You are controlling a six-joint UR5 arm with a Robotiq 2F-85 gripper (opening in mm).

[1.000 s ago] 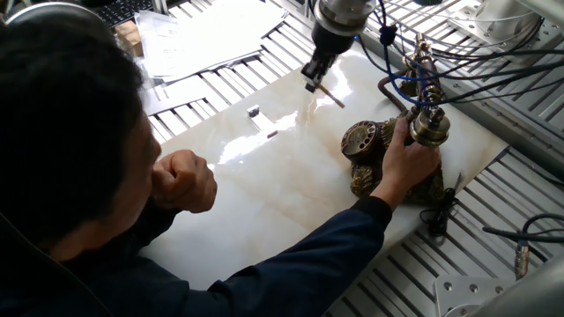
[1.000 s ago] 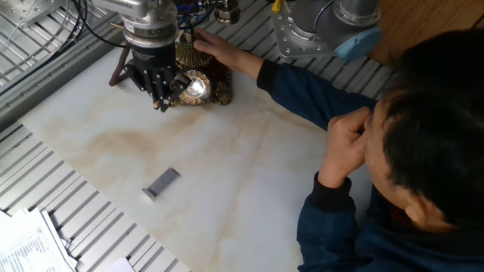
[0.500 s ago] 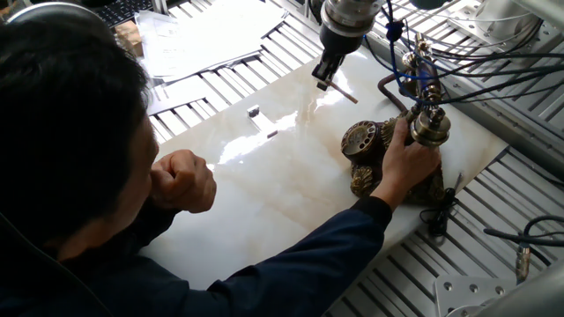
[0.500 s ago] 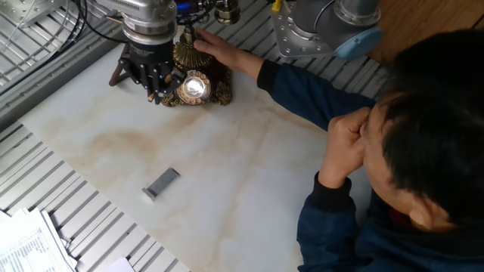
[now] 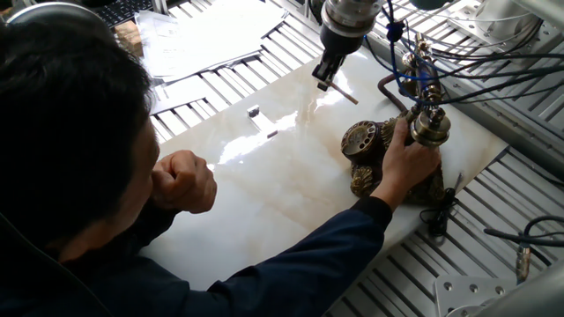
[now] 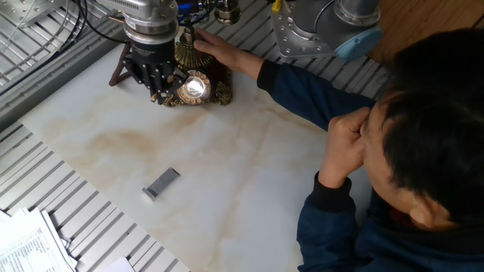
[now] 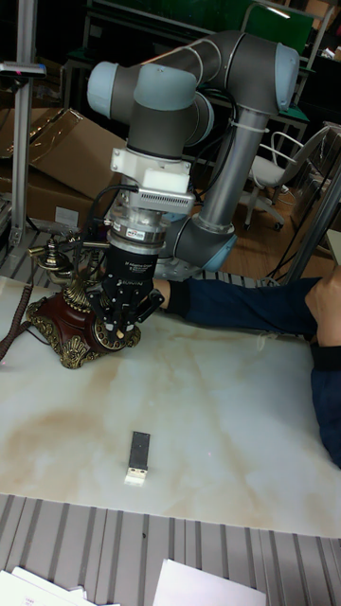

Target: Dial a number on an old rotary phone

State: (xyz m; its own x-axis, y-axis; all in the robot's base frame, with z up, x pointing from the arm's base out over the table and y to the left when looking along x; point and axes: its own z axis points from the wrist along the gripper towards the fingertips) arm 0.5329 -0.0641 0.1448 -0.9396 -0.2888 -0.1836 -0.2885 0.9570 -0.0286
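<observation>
The gripper [image 5: 325,81], fingers clamped on a thin stick [image 5: 340,91], hovers just beside the old rotary phone [image 5: 374,154]. A person's hand [image 5: 407,163] steadies the phone.

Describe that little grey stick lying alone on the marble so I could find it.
Start at the pale marble slab, away from the ornate rotary phone and the person's hand on it. On open marble lies a small flat USB-like stick, dark with a pale end.
</observation>
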